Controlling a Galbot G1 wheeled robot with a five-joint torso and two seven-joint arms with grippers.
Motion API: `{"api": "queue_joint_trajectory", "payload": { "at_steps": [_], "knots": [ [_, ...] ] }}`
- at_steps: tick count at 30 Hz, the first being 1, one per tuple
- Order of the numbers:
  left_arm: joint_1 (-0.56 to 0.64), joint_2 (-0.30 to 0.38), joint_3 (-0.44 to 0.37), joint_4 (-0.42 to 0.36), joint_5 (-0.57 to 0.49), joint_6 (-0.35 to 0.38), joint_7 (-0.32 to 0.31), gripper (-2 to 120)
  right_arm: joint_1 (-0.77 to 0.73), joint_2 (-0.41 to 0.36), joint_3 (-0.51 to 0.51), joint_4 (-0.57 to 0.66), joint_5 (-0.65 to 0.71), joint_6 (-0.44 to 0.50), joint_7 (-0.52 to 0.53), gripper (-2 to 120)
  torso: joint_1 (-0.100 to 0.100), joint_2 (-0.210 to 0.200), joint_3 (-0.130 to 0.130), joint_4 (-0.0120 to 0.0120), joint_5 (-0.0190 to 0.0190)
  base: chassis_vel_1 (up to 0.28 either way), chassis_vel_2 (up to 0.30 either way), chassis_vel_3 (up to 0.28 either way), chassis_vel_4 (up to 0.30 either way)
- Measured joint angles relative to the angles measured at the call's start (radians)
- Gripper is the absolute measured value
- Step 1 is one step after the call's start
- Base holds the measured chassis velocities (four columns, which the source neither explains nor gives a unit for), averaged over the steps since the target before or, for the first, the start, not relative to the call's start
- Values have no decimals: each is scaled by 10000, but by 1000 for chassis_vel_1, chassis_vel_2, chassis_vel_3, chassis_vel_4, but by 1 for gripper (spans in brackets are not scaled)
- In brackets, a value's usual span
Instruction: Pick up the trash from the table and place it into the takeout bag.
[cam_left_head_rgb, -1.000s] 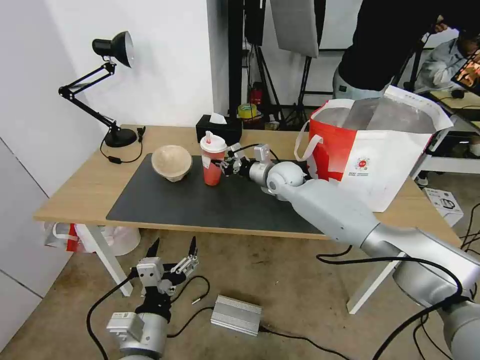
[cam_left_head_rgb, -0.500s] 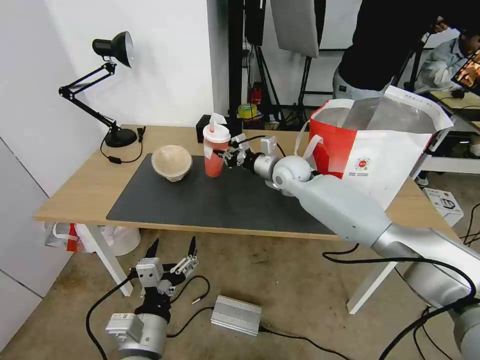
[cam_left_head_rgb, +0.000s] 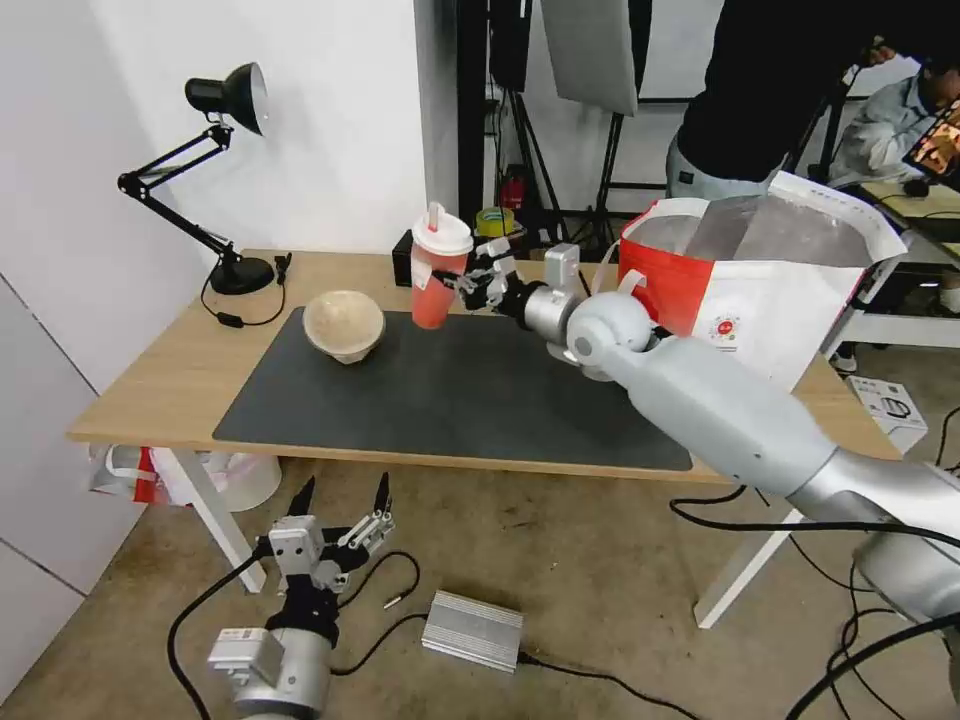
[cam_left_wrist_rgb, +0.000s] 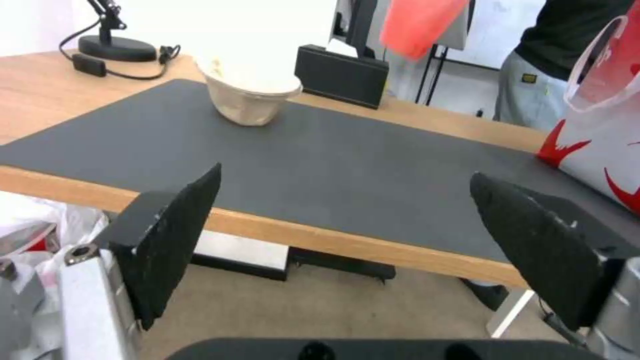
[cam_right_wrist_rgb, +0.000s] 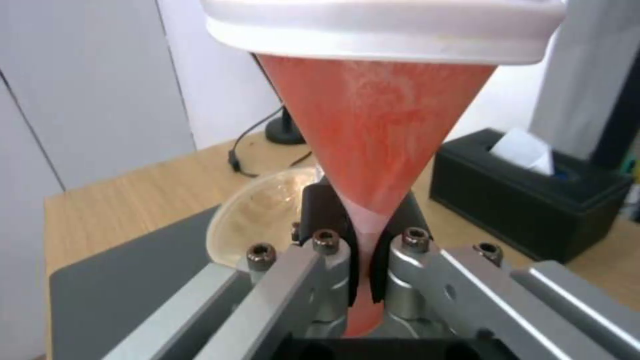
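Step in hand: carrying the red cup (cam_left_head_rgb: 437, 268) across to the takeout bag (cam_left_head_rgb: 745, 300), judged from the cup hanging above the mat (cam_left_head_rgb: 450, 385) with nothing under it.
Right pincer (cam_left_head_rgb: 468, 285): upper middle of the head view, closed on the cup's side; in the right wrist view the pads (cam_right_wrist_rgb: 327, 220) squeeze the cup's lower wall (cam_right_wrist_rgb: 373, 150) so hard that it has creased in.
Cup: upright or nearly so, white lid (cam_left_head_rgb: 441, 235) on, straw standing up.
Bag: right of the head view on the worktop (cam_left_head_rgb: 170, 370), mouth open and foil-lined, its near wall taller than the cup's present height by my reading.
How to do it well: lift further before going sideways, so the cup's base clears the bag's rim and the loop handle (cam_left_head_rgb: 612, 280); keep it level, as a crushed wall may pop the lid; release only once it is low inside the bag.
Beige bowl (cam_left_head_rgb: 343, 324): on the mat, left of the cup, yet to be collected.
Left pincer (cam_left_head_rgb: 340, 500): parked low, bottom left of the head view, below the worktop's edge, jaws wide apart and empty.
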Motion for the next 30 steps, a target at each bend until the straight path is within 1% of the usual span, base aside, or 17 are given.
{"api": "queue_joint_trajectory", "payload": {
  "at_steps": [3,4,6,8,10,12,18,20,22,30],
  "knots": [
    [21,3,-11,-44,9,0,0,100,-54,-551,187,662,241,-52,167,2,0,0,0,0,1,0,0,0,0],
    [21,3,-11,-44,9,0,0,100,-54,-551,187,662,241,-52,167,2,0,0,0,0,1,0,0,0,0],
    [23,4,-7,-66,12,0,0,100,-55,-828,204,971,362,-70,207,2,0,1,0,0,0,0,0,0,0],
    [8,4,38,-97,57,8,0,100,-40,-1315,230,1386,522,-79,240,2,0,1,-1,-1,0,0,0,0,0],
    [5,4,49,-99,74,13,0,100,-33,-1406,247,1463,553,-80,244,2,0,1,-1,-2,0,0,0,0,0],
    [-16,1,68,-132,115,39,0,100,-22,-1721,354,1737,674,-81,258,2,0,1,-1,-1,-1,0,0,0,0],
    [-21,0,52,-219,120,70,0,100,-140,-2149,606,2177,826,-81,290,2,0,1,0,-1,0,0,0,0,0],
    [-20,0,52,-221,120,69,0,100,-142,-2156,610,2184,828,-81,291,2,0,1,-1,-1,0,0,0,0,0],
    [-9,0,51,-249,120,73,1,100,-170,-2401,764,2412,916,-84,322,2,0,1,0,0,0,0,0,0,0],
    [-56,4,-12,-254,73,79,4,100,-159,-2780,900,2722,1303,-104,435,2,0,1,0,0,-1,0,0,0,0]
  ]
}}
